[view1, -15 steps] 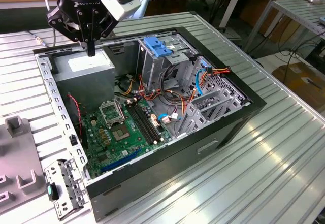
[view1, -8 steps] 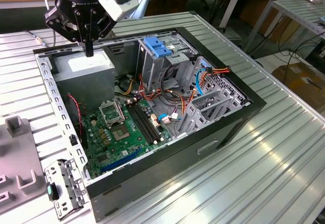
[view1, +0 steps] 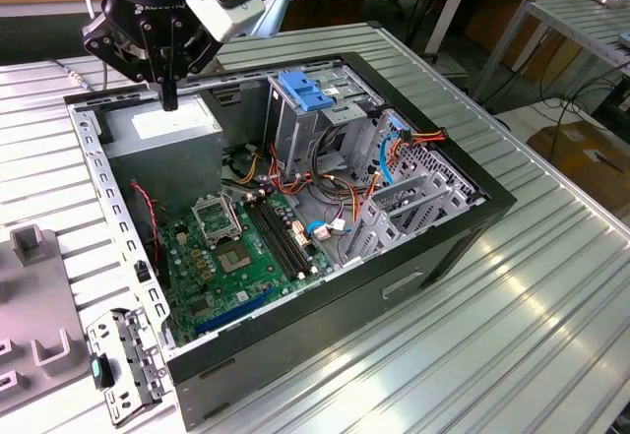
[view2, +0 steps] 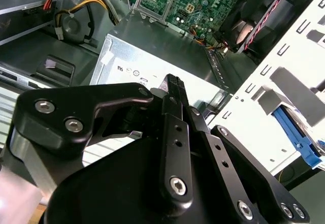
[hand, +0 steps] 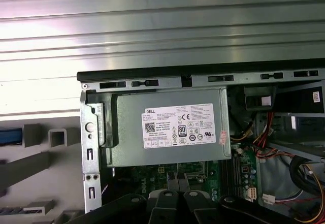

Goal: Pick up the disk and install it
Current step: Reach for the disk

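My gripper [view1: 169,97] hangs shut with nothing between its fingers. It is over the back corner of the open computer case [view1: 472,219], on the exterior view's left, just above the grey power supply box [view1: 162,131] with the white sticker. Both wrist views look down past the fingertips [hand: 166,197] onto that box [hand: 167,127]. A bright blue plastic strip [view2: 299,140] lies outside the case wall on a grey fixture and looks like the disk's rail. It shows again [hand: 10,135] at the picture's edge. The rest of the disk is out of frame.
A tall grey drive cage with a blue latch [view1: 305,93] stands mid-case, with cables [view1: 413,139] beside it. The motherboard [view1: 246,247] lies low inside. A perforated case wall [view1: 103,198] separates the case from the grey fixture [view1: 30,306]. The ribbed metal table [view1: 532,316] surrounds the case.
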Available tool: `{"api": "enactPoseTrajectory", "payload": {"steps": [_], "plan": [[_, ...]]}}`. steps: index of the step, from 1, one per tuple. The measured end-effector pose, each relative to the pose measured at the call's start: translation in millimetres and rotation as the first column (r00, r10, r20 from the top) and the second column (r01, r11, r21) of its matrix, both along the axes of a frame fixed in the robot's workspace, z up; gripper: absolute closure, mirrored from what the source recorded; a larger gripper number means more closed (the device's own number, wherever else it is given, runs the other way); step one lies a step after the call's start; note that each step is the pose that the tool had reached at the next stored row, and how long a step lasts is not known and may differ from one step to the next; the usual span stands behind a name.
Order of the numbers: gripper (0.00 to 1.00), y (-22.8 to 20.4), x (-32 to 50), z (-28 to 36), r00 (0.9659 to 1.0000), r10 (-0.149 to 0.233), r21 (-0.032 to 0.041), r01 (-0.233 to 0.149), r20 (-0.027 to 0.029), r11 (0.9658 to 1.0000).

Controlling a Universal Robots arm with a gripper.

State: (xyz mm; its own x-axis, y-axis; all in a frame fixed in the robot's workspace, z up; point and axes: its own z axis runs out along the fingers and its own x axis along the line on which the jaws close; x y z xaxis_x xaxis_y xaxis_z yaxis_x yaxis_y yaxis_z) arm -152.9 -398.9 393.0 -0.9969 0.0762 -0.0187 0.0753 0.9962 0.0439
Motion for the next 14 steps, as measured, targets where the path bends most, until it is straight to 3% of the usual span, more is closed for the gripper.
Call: {"api": "enactPoseTrajectory", "payload": {"steps": [14], "plan": [[0.89, 0.0, -5.8, -0.2, 1.0000, 0.000, 0.0000, 0.000, -0.0008, 1.0000]]}}
